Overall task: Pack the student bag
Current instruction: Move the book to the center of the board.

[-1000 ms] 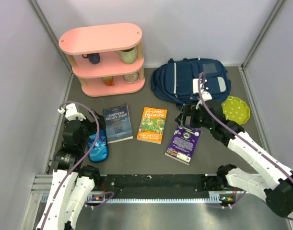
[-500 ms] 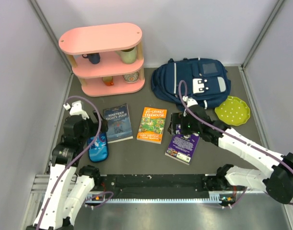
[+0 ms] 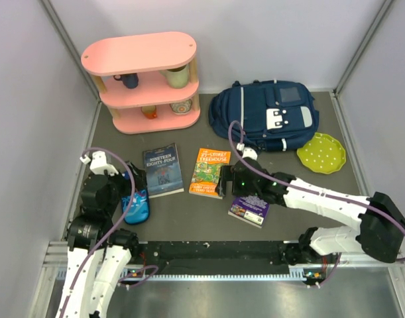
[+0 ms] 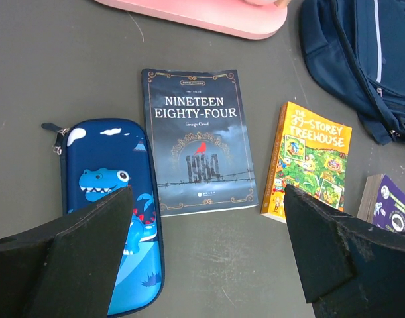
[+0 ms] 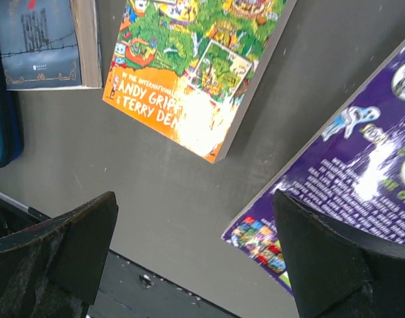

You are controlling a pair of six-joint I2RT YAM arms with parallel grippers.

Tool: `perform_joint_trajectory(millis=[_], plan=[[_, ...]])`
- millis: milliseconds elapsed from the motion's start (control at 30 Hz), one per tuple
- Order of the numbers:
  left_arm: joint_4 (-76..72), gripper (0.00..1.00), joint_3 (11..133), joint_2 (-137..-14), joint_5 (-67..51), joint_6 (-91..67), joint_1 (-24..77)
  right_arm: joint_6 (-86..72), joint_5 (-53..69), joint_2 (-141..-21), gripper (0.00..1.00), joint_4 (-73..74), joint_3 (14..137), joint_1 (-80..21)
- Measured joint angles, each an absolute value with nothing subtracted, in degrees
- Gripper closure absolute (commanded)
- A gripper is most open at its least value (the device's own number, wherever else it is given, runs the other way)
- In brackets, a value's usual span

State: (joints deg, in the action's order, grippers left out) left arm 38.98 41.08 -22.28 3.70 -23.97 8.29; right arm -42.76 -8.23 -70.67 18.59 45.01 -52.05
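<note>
Novel [image 4: 199, 142]: NINETEEN EIGHTY-FOUR; paperback [image 4: 308, 162]: 39-STOREY TREEHOUSE

The left arm [image 3: 111, 264] and right arm [image 3: 325, 197] share white moulded link shells joined by black cylindrical joints. A mauve cable [image 3: 229, 134] loops off each wrist and runs along the links. The left end effector [image 4: 207, 192] and right end effector [image 5: 194, 197] carry broad, wedge-shaped matte black fingers [image 4: 76, 258], scuffed at the edges.

Light is bright and even, with soft shadows. In the right wrist view, glare whitens the orange book [image 5: 195, 59] and purple book [image 5: 348, 172].
</note>
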Motion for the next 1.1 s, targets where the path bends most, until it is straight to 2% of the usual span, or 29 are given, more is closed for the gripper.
perform_joint_trajectory(millis=[400, 700, 900, 1100], plan=[[39.0, 0.01, 40.6, -21.4, 5.6, -25.0, 8.3, -56.1, -13.7, -81.6, 0.01, 15.1, 46.3, -55.3], [39.0, 0.01, 40.6, -21.0, 6.9, -25.4, 8.3, -63.8, -16.3, -82.9, 0.01, 13.6, 41.8, -55.2], [39.0, 0.01, 40.6, -21.2, 6.9, -25.5, 8.3, -64.5, -16.0, -79.0, 0.01, 11.7, 36.7, -51.6], [39.1, 0.01, 40.6, -21.3, 6.9, -25.5, 8.3, -64.0, -16.9, -68.1, 0.01, 12.3, 28.3, -45.8]])
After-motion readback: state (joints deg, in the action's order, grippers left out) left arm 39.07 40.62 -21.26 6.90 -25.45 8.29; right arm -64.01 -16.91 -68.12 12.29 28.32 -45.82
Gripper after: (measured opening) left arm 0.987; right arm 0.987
